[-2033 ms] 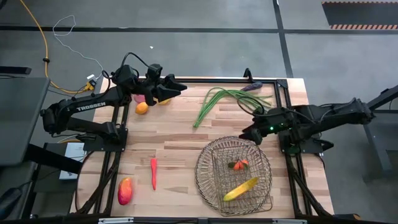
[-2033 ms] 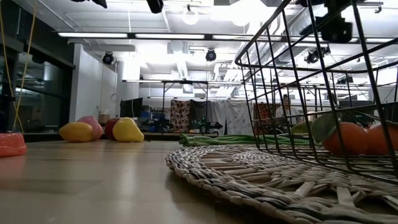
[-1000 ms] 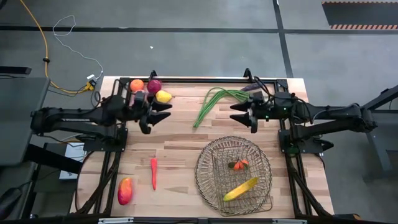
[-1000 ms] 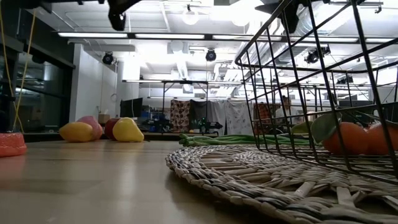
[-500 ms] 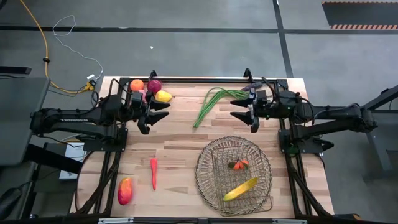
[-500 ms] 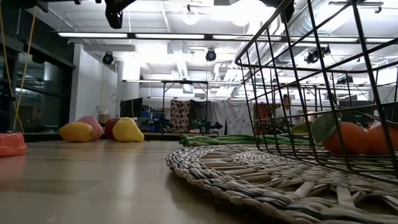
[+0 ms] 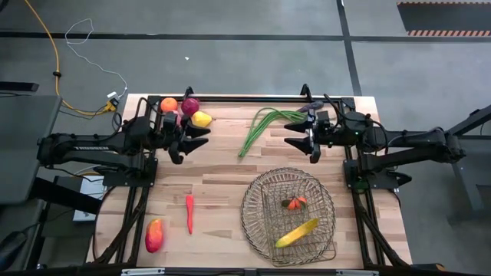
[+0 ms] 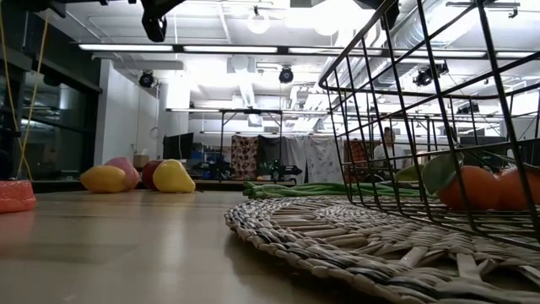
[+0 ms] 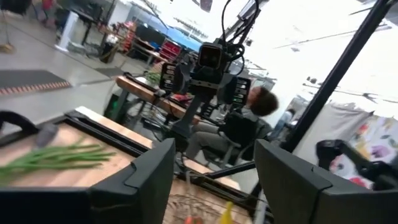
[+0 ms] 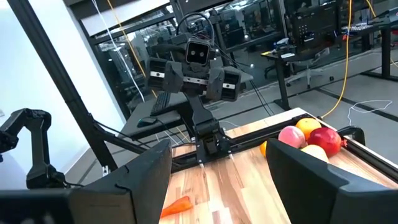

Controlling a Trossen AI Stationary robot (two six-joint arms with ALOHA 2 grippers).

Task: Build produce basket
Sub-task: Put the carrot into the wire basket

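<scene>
Since ~1 s ago both arms have settled level over the far half of the table, facing each other; nothing else has shifted, so no fruit has gone in lately. Left gripper (image 7: 201,138) hangs w/ fingers apart, nothing between them, just beside the far-left cluster: small round orange (image 7: 168,104), dark red apple (image 7: 190,105), yellow pear (image 7: 202,119). Right gripper (image 7: 295,139) likewise parted and empty, near the bundle of long green beans (image 7: 265,126). My read: both are reset btwn picks, next grab not yet begun. Wide round shallow basket of thin dark wire mesh (image 7: 254,222) sits near-right on a woven mat, holding a yellow banana (image 7: 296,232) and a small orange-red piece w/ green leaf (image 7: 293,203). Outside it: red chilli (image 7: 189,213) and red-yellow mango (image 7: 154,234) near-left, a dark purple item (image 7: 311,107) at the far edge behind the beans, prob. the eggplant. A seated person shows beyond the table in left wrist view. Beans lie btwn the grippers; basket approach looks clear.
</scene>
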